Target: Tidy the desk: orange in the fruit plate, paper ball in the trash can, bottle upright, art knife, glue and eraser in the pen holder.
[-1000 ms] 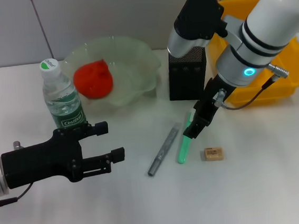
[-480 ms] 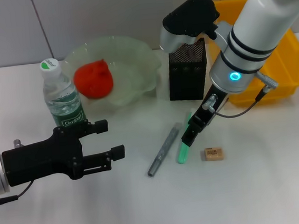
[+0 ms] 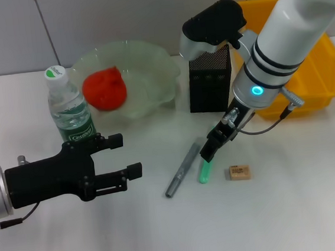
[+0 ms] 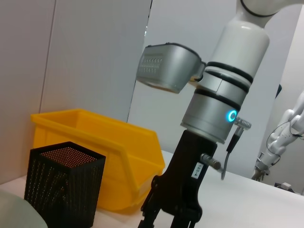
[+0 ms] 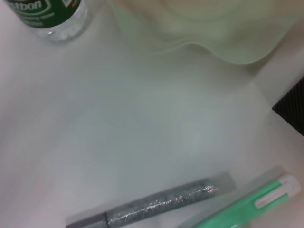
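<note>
The orange (image 3: 104, 88) lies in the pale green fruit plate (image 3: 156, 67). To the plate's left the bottle (image 3: 69, 108) stands upright. A green art knife (image 3: 204, 170), a silver glue stick (image 3: 182, 170) and a tan eraser (image 3: 239, 172) lie on the desk in front of the black mesh pen holder (image 3: 210, 86). My right gripper (image 3: 210, 150) hangs open just above the far end of the art knife. The right wrist view shows the art knife (image 5: 247, 204) and glue stick (image 5: 156, 206) close below. My left gripper (image 3: 129, 156) stands open at the front left, holding nothing. The paper ball is out of view.
A yellow bin (image 3: 314, 81) stands at the back right, behind my right arm. The left wrist view shows the pen holder (image 4: 64, 190) in front of the yellow bin (image 4: 104, 142). A grey wall closes off the back of the desk.
My right gripper has come straight down to just over the art knife. The left arm has hardly moved.
</note>
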Motion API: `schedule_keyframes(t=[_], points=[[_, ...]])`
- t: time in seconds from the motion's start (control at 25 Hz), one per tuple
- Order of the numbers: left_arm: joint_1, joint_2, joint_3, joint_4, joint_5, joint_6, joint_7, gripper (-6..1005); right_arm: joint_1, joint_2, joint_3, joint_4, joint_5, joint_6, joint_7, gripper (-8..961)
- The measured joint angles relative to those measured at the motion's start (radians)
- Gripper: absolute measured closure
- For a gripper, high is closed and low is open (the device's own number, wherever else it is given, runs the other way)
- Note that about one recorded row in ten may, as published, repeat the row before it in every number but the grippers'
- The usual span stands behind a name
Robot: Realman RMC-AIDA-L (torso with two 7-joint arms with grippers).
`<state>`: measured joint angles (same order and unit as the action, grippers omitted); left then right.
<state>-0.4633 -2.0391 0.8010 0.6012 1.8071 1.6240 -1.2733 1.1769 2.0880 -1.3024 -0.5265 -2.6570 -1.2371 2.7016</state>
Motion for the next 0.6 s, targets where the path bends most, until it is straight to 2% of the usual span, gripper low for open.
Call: schedule_keyframes(t=[0.6], points=[[-0.001, -0.003, -0.002, 0.005, 0.001, -0.001, 0.002, 187, 0.001, 0.004, 0.0, 0.061, 0.017, 0.068, 0.012, 169]])
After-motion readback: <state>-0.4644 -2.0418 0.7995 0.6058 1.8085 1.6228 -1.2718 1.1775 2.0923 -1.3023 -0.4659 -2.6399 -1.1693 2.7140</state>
